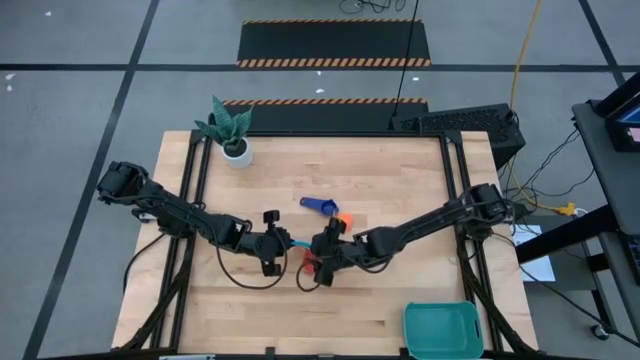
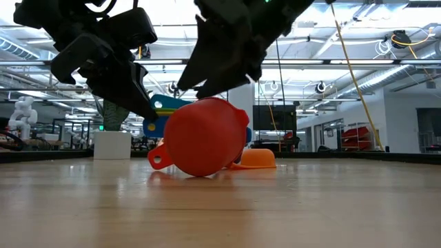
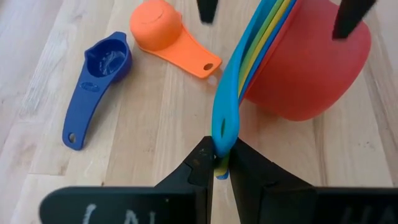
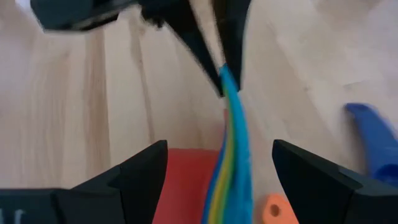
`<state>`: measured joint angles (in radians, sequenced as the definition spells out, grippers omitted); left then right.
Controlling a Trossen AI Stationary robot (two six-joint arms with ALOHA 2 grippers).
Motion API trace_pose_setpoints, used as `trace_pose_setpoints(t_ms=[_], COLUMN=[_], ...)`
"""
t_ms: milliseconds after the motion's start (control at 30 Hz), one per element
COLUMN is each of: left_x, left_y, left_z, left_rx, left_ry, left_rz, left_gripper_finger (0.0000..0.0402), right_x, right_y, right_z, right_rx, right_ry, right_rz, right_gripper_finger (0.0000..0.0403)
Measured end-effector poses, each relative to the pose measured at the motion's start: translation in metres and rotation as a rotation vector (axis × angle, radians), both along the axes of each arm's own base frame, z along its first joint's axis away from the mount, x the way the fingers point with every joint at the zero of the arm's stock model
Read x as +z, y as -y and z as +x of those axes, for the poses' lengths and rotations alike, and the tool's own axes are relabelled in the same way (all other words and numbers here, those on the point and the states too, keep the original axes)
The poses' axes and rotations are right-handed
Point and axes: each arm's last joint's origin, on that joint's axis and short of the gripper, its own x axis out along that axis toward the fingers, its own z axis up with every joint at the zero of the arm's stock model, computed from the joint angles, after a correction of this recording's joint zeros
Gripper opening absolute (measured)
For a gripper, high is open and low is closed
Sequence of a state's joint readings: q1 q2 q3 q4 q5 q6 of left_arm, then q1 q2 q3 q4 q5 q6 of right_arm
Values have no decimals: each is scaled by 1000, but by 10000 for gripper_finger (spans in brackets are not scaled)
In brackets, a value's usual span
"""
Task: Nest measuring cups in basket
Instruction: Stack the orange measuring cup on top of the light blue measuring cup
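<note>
Nesting looks partly done: a stack (image 3: 292, 56) with the red cup outermost is held mid-table by its bunched handles, pinched in the left gripper (image 3: 219, 163). The right gripper (image 4: 219, 177) is spread wide around the red bowl. An orange cup (image 3: 163, 28) and a navy cup (image 3: 99, 71) are left loose nearby. The basket (image 1: 443, 328) sits well apart with nothing seen in it.

A wooden table (image 1: 400, 300) is seen bearing a navy cup (image 1: 319, 205), orange cup (image 1: 344, 218), teal basket (image 1: 443, 329) and potted plant (image 1: 232, 135).
</note>
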<state>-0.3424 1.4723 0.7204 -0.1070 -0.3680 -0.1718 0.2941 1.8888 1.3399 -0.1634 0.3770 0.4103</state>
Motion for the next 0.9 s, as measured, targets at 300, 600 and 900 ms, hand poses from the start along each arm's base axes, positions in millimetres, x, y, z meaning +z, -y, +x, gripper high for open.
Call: trace_pose_setpoints(t_ms=[300,600,900], left_x=[0,0,0], left_y=[0,0,0], left_z=[0,0,0], left_rx=[6,6,13], left_ry=[0,1,2], left_rz=[-9,-12,-20], left_gripper_finger=[40,40,40], right_x=[-12,-12,-18], right_y=[4,14,16], right_z=[8,10,14], right_rx=[10,11,5], right_ry=[1,-5,-4], right_rz=[27,40,39], right_gripper_finger=[282,282,281])
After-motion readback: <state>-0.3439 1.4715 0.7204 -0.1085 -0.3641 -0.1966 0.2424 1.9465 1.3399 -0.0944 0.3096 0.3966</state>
